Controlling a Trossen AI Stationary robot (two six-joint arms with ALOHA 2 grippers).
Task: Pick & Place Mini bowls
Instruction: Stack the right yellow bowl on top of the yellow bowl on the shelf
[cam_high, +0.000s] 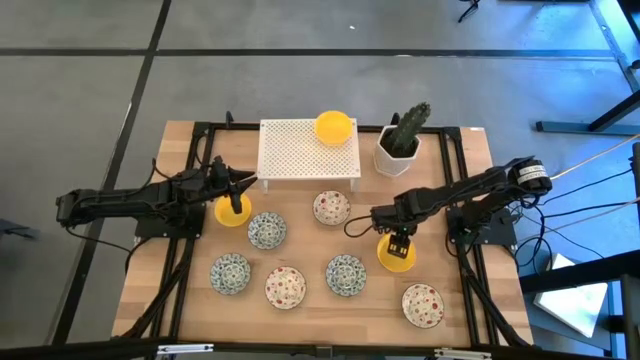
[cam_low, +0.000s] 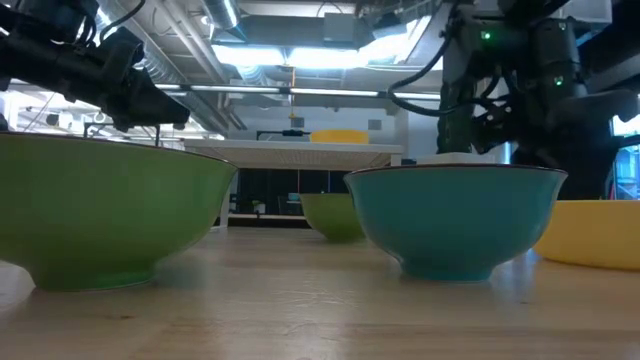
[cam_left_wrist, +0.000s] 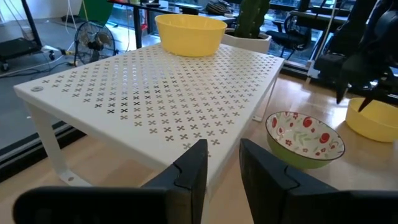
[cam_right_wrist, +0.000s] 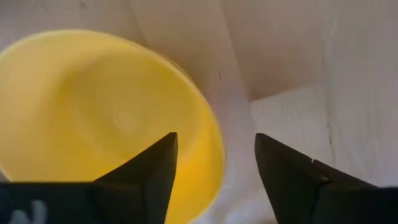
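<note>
Right gripper (cam_right_wrist: 214, 171), fingers spread, straddles the rim of the plain yellow round mini bowl (cam_high: 396, 252) on the wooden table (cam_high: 480, 180); lower squarely before closing; left gripper (cam_left_wrist: 222, 171), parted and empty, waits by the white perforated rack (cam_high: 309, 148).

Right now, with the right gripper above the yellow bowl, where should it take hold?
On the rim, coming straight down: the yellow bowl sits upright and open, and the right gripper has its jaws open, straddling the rim's near edge, one inside, one outside.
</note>
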